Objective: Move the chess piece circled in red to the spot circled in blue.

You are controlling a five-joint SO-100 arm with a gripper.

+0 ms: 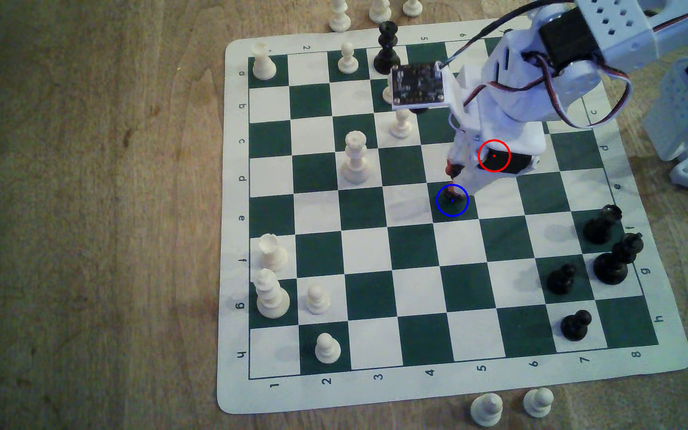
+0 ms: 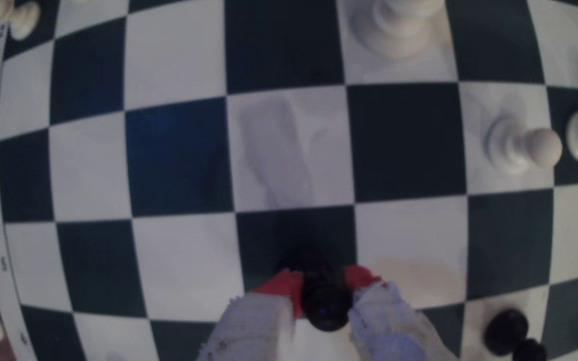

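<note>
Over the blue-ringed square (image 1: 452, 200), just at 7 o'clock from the red ring in the exterior view, the claw (image 2: 324, 283) is clamped on the black pawn (image 2: 326, 305). I'd lower straight down, center the base, then let go slowly.

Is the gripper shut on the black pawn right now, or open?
Shut on it: in the wrist view the red-tipped fingers press both sides of the black pawn, over a dark green square.
</note>
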